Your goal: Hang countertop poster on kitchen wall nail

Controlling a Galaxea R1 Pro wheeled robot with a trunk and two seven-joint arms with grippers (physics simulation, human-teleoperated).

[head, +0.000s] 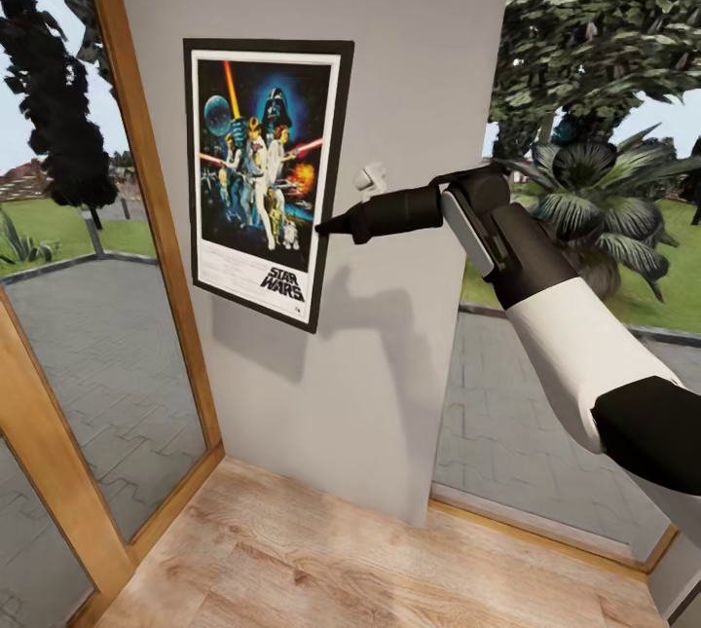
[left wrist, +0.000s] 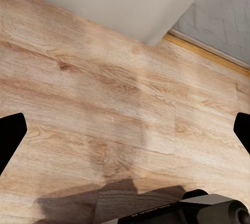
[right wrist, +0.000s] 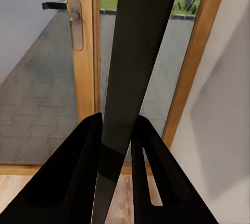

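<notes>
The poster (head: 261,182), with "STAR WARS" printed black on its lower white border, is held in front of the grey wall panel (head: 409,73) beside the wooden door frame (head: 146,180). The right gripper (head: 326,225) pinches its right edge, fingers (right wrist: 78,172) closed on the thin black frame. The left gripper's fingertips (left wrist: 10,138) stand wide apart above the wooden floor (left wrist: 114,104), holding nothing.

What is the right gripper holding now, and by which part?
The right gripper holds the poster, pinching its right edge about halfway up, in front of the grey wall. The left gripper, open over the wood floor, holds nothing.
</notes>
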